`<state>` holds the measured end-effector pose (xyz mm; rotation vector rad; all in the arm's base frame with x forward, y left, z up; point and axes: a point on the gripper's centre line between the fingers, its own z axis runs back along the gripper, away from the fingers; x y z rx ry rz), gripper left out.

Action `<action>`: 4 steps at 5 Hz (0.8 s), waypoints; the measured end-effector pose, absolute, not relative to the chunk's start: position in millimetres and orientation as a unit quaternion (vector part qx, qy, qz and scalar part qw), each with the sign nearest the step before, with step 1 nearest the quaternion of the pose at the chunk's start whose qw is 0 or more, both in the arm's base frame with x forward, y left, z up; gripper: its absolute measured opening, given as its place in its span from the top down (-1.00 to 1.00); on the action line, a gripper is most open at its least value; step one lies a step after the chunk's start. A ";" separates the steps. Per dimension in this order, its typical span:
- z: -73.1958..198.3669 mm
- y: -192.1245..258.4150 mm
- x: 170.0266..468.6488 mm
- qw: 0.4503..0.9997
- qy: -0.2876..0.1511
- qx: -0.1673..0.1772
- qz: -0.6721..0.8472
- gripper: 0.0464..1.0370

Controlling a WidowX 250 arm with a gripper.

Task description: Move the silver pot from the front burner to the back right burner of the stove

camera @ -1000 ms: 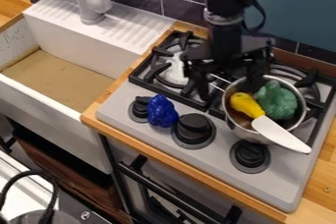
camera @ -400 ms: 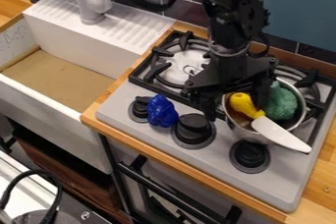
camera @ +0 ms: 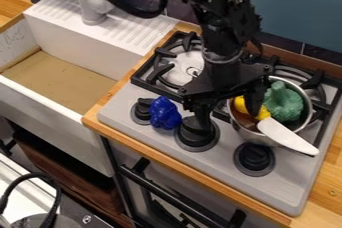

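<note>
At nine o'clock of the pot (camera: 246,134), the gripper (camera: 229,121), fingers apart, should centre over the rim before closing gently.

On stove (camera: 294,172): three knobs (camera: 254,157), two burners (camera: 179,72), one pot (camera: 248,134), one toy broccoli (camera: 284,104), one yellow-handled knife (camera: 287,136), one blue object (camera: 164,113) counted. Beside stove: one sink (camera: 53,119) noted.

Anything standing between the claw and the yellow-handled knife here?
Partly: the metal pot's sink-side wall seems to stand between the two fingers of the open claw. Nothing visible separates the other finger from the knife; the green broccoli sits beside its handle.
</note>
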<state>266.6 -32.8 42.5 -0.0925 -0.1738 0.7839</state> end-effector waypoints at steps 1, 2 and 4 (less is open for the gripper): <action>43.5 -32.3 267.0 0.917 -0.087 -0.046 0.386 -0.93; 40.5 -33.0 266.5 0.917 -0.099 -0.040 0.385 -0.93; 36.6 -31.2 263.8 0.918 -0.111 -0.031 0.380 -0.83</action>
